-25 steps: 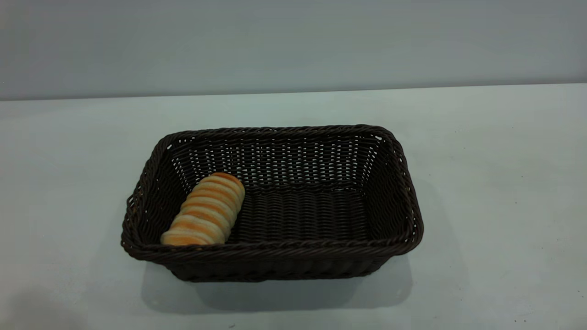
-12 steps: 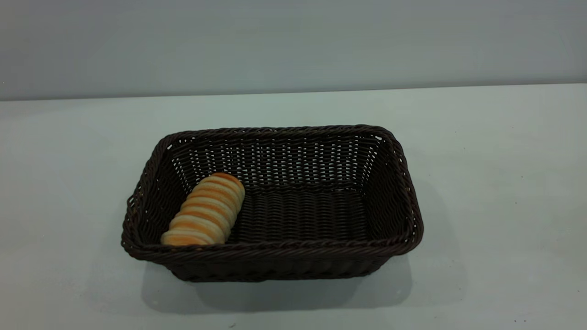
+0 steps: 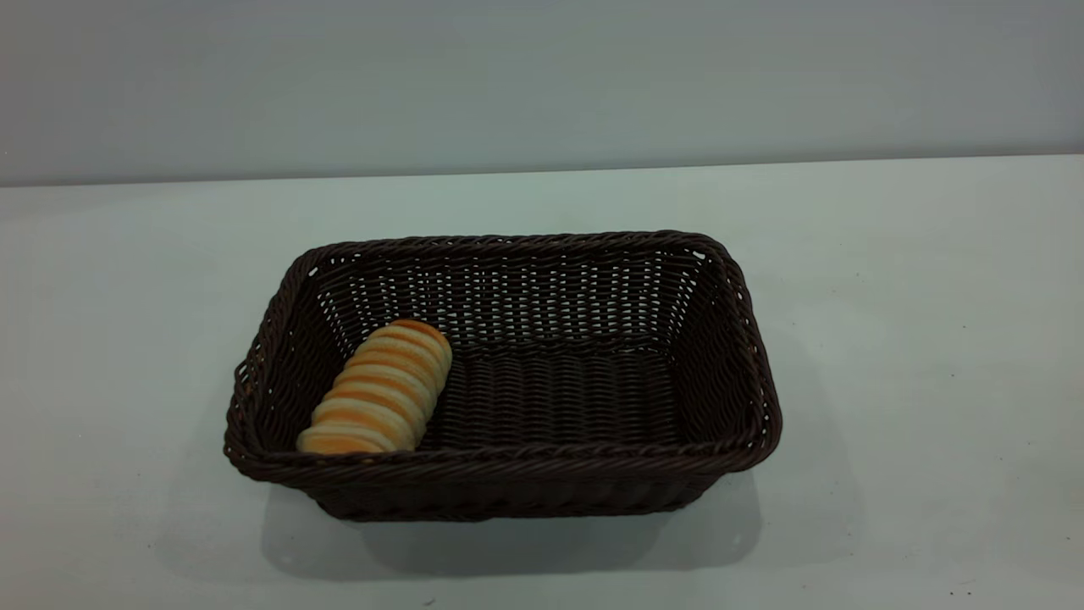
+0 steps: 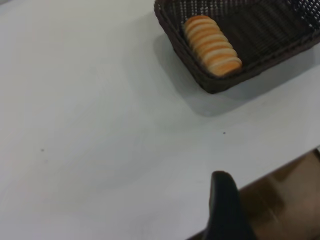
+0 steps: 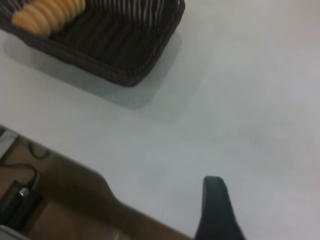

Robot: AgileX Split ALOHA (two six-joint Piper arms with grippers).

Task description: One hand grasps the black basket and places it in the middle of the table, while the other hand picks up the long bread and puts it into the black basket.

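Observation:
The black basket (image 3: pixel 737 339) stands on the table (image 3: pixel 915 280) near its middle. The long bread (image 3: pixel 378 390) lies inside it at the left end, leaning on the left wall. Neither gripper shows in the exterior view. In the left wrist view the basket's corner (image 4: pixel 215 85) with the bread (image 4: pixel 212 45) lies far from my left gripper (image 4: pixel 225 210), which hangs by the table's edge and holds nothing I can see. In the right wrist view the basket (image 5: pixel 135 55) and bread (image 5: pixel 47 12) are far from my right gripper (image 5: pixel 215 210), which is also back near the table's edge.
The table's front edge shows in both wrist views, with brown floor (image 4: pixel 285 200) beyond it. A dark box with cables (image 5: pixel 20 197) lies on the floor in the right wrist view. A plain grey wall (image 3: pixel 542 76) stands behind the table.
A faint shadow at the table's front left corner has gone. The basket and the bread have not moved.

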